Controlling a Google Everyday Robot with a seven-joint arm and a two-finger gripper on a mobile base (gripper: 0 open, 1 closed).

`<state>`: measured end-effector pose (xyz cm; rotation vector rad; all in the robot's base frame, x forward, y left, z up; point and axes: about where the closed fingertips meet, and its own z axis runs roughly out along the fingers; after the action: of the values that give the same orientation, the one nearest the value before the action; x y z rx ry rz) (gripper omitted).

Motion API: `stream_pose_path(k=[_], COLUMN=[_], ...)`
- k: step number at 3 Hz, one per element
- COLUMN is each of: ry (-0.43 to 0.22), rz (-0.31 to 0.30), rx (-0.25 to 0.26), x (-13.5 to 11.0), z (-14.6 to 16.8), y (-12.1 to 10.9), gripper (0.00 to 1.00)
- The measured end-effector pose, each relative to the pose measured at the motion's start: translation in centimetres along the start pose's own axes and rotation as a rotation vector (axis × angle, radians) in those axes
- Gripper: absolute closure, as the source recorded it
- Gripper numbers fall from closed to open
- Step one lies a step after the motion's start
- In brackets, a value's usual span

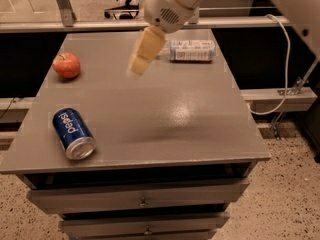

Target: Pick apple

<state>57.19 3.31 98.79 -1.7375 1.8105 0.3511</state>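
The apple (66,65) is small, round and red-orange. It sits on the grey table (165,114) near the far left edge. My gripper (138,68) hangs from the white arm above the table's far middle, to the right of the apple and well apart from it. Its cream-coloured fingers point down and to the left. Nothing shows in it.
A blue Pepsi can (74,133) lies on its side near the front left corner. A clear plastic bottle (191,50) lies on its side at the far right. A white cable (285,64) runs off the table's right side. Drawers sit below the tabletop.
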Motion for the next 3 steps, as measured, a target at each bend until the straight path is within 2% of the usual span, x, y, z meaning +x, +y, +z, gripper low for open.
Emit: stream_pose_path(k=[1, 2, 3], ry=[-0.174, -0.333, -0.446], rz=[0.097, 0.177, 0.213], rx=[-0.039, -0.103, -0.136], x=[-5.3, -10.5, -13.9], z=[6.7, 12.8, 17.3], y=[-2.3, -4.4, -5.7], gripper=[0.00, 0.00, 0.00])
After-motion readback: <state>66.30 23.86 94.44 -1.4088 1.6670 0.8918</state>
